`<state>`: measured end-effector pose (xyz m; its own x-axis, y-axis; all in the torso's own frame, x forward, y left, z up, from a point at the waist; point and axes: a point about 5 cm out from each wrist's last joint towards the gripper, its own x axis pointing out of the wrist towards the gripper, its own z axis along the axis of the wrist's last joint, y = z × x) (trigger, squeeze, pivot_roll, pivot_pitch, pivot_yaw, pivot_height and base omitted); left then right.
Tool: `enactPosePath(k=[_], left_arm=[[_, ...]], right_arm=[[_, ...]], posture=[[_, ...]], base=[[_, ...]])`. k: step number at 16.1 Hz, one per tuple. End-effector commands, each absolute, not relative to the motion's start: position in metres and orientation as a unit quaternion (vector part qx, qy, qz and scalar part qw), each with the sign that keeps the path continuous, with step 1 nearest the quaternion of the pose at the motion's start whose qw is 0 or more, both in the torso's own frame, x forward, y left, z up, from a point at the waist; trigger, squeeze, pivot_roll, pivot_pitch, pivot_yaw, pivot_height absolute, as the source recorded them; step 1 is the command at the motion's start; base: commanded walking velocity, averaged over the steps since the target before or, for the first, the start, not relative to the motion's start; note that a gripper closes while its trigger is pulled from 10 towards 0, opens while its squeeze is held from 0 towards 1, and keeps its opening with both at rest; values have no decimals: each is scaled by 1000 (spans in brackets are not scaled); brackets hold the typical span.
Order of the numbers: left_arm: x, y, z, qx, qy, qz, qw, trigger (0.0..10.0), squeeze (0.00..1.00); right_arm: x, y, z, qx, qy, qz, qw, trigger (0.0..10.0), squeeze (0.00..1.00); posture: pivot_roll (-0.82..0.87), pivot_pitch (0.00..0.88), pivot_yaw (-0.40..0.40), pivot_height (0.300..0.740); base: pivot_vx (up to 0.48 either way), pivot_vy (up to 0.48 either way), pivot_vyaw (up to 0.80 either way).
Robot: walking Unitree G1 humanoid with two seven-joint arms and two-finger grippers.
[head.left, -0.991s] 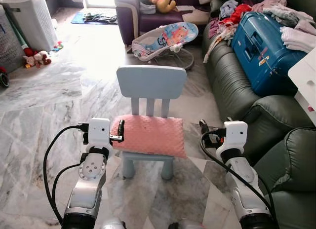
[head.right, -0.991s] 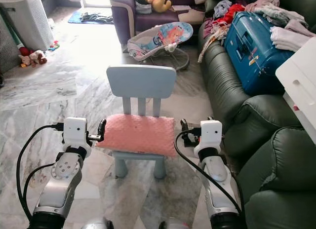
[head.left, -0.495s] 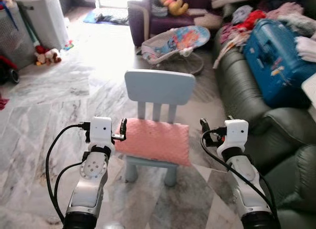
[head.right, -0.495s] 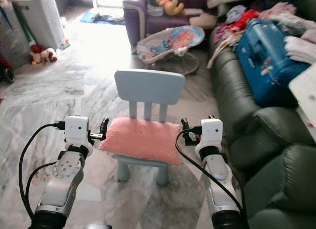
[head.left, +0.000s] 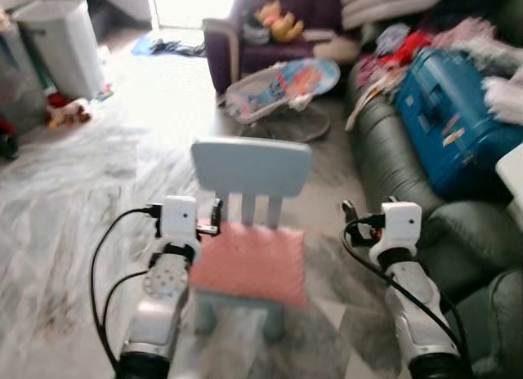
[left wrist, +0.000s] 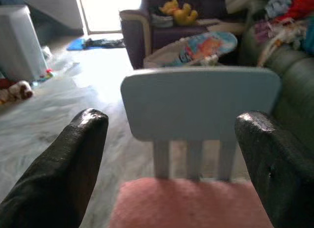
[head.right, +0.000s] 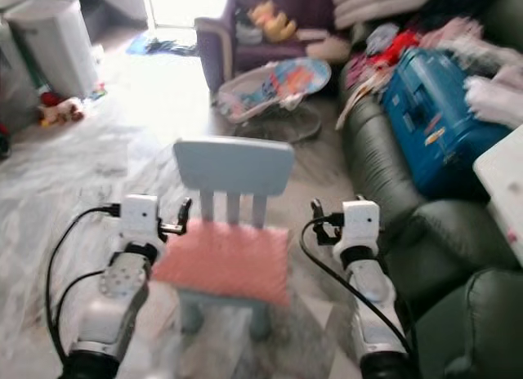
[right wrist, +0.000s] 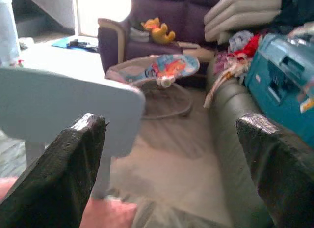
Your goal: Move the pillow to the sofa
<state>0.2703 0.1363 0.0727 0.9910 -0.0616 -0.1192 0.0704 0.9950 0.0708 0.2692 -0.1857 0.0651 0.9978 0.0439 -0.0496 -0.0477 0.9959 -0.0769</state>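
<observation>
The pink pillow (head.left: 252,263) lay flat on the seat of the small pale-blue child's chair (head.left: 251,168), out on the marble floor (head.left: 73,191), well apart from the dark green sofa (head.left: 392,162) on the robot's right. So it was not on the sofa at that moment, and the sofa's far cushions carried a blue suitcase (head.left: 453,109) and heaps of clothes (head.right: 384,44). Both arms were raised in front of the robot, one to each side of the chair. The left gripper (head.left: 216,219) hung right at the pillow's left back corner, and in its wrist view the two black fingers (left wrist: 68,164) stood spread wide with nothing between them but the chair back and the pillow's edge below. The right gripper (head.left: 350,209) hovered just off the pillow's right side, between chair and sofa arm, its fingers (right wrist: 64,169) likewise splayed wide and holding nothing. The head views were blurred, so whether either fingertip touched the pillow could not be told. By the look of it, this was the approach to the pick-up: arms bracketing the cushion, no grasp made. The next move would call for bringing the grippers in on the pillow's edges, closing on the soft fabric firmly enough that it would not sag free, then lifting clear of the chair back and turning right toward a free stretch of sofa.
</observation>
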Motion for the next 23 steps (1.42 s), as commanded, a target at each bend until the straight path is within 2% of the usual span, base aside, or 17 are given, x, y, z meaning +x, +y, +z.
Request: enactPosePath(k=[1,6,15,23], left_arm=[[270,145,73,43,60,-19,997,10000,0],[270,145,72,39,67,-16,997,10000,0],[269,145,74,40,58,-19,997,10000,0],[266,141,74,38,54,-12,998,10000,0]], right_arm=[[273,-176,70,-33,13,36,999,10000,0],[273,-177,69,-34,13,35,999,10000,0],[271,-177,68,-34,15,34,999,10000,0],[265,-178,64,-29,23,29,999,10000,0]], posture=[[16,0,-48,740],[15,0,-48,740],[18,0,-46,740],[25,0,-50,740]], base=[[319,0,0],[270,309,0],[0,460,0],[0,0,0]])
